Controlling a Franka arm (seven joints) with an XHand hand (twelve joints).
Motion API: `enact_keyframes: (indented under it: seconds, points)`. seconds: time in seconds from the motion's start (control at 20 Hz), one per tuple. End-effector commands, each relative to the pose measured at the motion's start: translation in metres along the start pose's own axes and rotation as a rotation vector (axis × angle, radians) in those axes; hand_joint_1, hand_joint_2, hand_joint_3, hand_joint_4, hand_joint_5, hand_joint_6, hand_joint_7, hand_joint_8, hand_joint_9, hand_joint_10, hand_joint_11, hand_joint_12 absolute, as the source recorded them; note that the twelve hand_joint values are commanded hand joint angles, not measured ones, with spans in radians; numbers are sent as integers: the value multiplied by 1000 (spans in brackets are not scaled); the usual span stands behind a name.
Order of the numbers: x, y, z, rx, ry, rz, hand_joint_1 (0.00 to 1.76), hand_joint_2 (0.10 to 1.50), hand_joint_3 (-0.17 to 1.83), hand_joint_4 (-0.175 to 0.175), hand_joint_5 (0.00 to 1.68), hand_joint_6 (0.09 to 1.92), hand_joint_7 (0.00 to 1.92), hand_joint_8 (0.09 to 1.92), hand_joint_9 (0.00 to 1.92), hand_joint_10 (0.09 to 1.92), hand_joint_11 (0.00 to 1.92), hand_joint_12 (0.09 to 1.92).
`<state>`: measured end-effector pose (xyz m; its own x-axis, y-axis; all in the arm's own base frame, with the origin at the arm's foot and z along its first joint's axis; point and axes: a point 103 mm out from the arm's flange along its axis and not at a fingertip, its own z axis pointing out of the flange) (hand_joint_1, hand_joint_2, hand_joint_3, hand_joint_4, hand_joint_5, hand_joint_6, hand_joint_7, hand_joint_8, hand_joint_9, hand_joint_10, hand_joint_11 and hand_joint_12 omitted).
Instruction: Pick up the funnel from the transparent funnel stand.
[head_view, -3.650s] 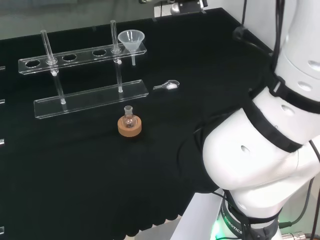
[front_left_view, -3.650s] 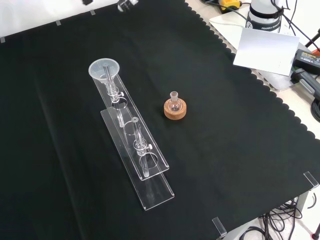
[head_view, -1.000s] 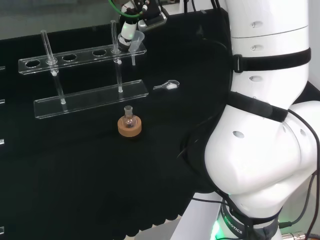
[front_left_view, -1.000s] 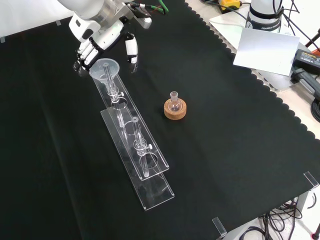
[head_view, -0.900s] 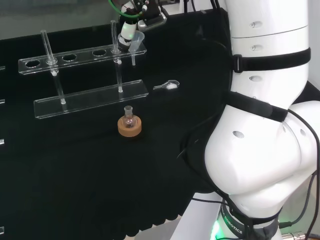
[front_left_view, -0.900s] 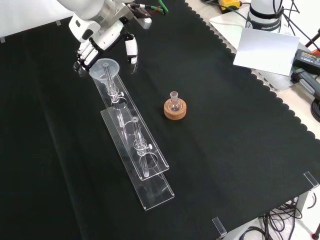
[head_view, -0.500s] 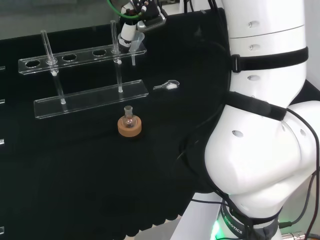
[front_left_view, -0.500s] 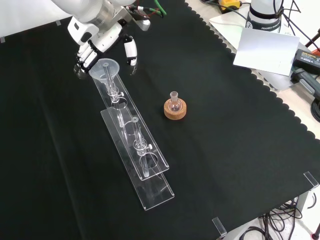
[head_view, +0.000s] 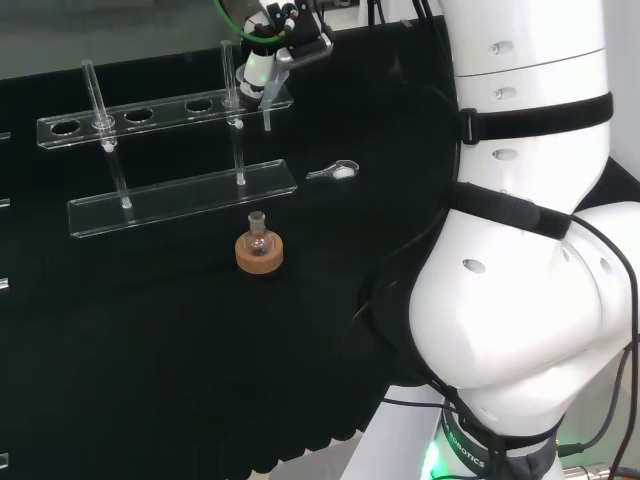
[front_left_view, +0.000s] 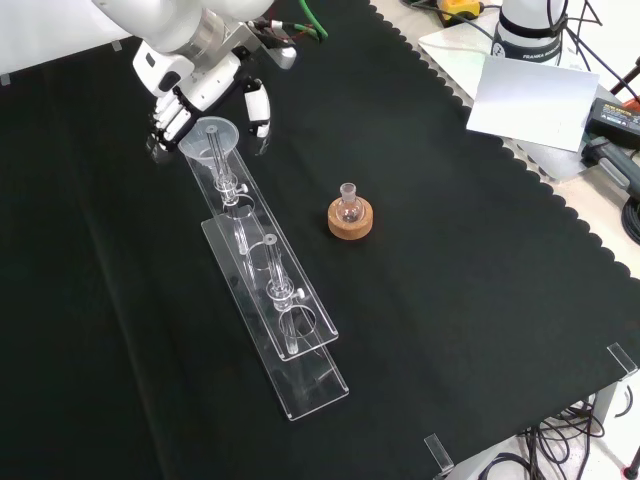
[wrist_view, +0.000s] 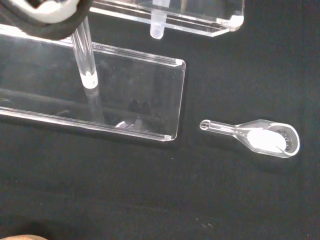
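Note:
The clear funnel (front_left_view: 212, 136) sits in the end hole of the transparent stand (front_left_view: 283, 300), at the stand's far end in the front view. The hand (front_left_view: 196, 72) hangs over it, open, with its fingers (front_left_view: 165, 122) to the funnel's left and its thumb (front_left_view: 259, 107) to the right, both a little apart from the rim. In the head view the hand (head_view: 272, 45) covers the funnel's cone, and the stem (head_view: 267, 116) hangs below the stand's top shelf (head_view: 150, 112). The wrist view shows the stem's tip (wrist_view: 157, 27) above the stand's base plate (wrist_view: 125, 95).
A small round flask on a cork ring (front_left_view: 349, 214) stands right of the stand in the front view. A little glass scoop with white powder (wrist_view: 262, 138) lies on the cloth beside the base plate, seen as the scoop (head_view: 336, 172) in the head view. Two upright posts (head_view: 100, 95) rise from the stand.
The hand has come in from outside the view and dropped over the funnel. In the last half second it sank a little, and it now hides the funnel's rim in the head view.

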<state>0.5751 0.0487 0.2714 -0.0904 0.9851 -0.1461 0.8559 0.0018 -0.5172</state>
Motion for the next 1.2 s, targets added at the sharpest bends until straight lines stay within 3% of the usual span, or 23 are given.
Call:
enact_keyframes:
  seconds: [0.05, 0.5, 0.85, 1.2]
  points:
    - [-1, 1, 1, -4, -5, 0, 756, 612, 444, 5, 179, 87, 0, 499, 271, 786, 355, 1484]
    - [-6, 3, 3, -27, -44, 26, 762, 634, 489, -10, 335, 87, 122, 669, 519, 653, 408, 1450]
    - [-6, -10, -10, -165, -90, 59, 823, 687, 514, -15, 513, 87, 375, 673, 730, 553, 544, 1369]
    - [-4, -37, -38, -209, -142, 76, 865, 718, 534, 0, 723, 181, 550, 639, 882, 469, 640, 1298]
